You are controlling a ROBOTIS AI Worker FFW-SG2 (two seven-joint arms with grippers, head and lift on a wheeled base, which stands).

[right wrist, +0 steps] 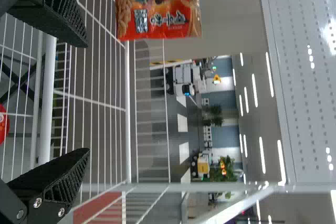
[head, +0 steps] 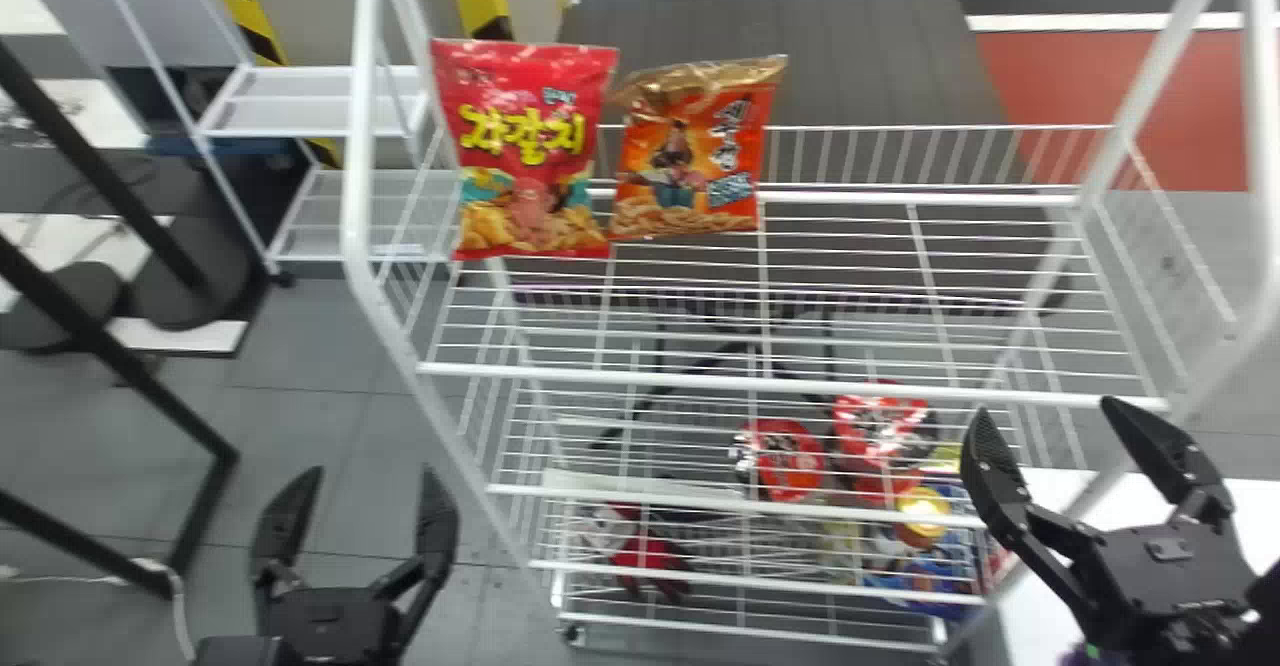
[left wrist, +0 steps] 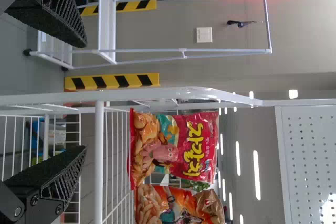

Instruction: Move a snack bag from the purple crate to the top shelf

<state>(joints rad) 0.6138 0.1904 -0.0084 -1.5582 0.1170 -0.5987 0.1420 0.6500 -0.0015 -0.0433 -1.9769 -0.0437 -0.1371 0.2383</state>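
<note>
Two snack bags stand side by side on the top shelf [head: 840, 346] at its left: a red bag [head: 530, 151] and an orange bag [head: 690, 151] with a gold top. My left gripper [head: 355, 536] is open in front of the rack's lower left, nothing between its fingers. My right gripper [head: 1050, 446] stands open at the rack's right front, also holding nothing. In the left wrist view, the left gripper [left wrist: 84, 98] is apart from the red bag [left wrist: 176, 148]. In the right wrist view, the right gripper [right wrist: 86, 98] is apart from the orange bag [right wrist: 157, 11].
Lower wire shelves hold red cups [head: 785, 459] and other packages. White rack posts [head: 358, 146] rise at both sides. A white surface [head: 1130, 536] lies at the right, with something purple [head: 1085, 654] at the bottom edge. A black frame [head: 90, 331] stands at the left.
</note>
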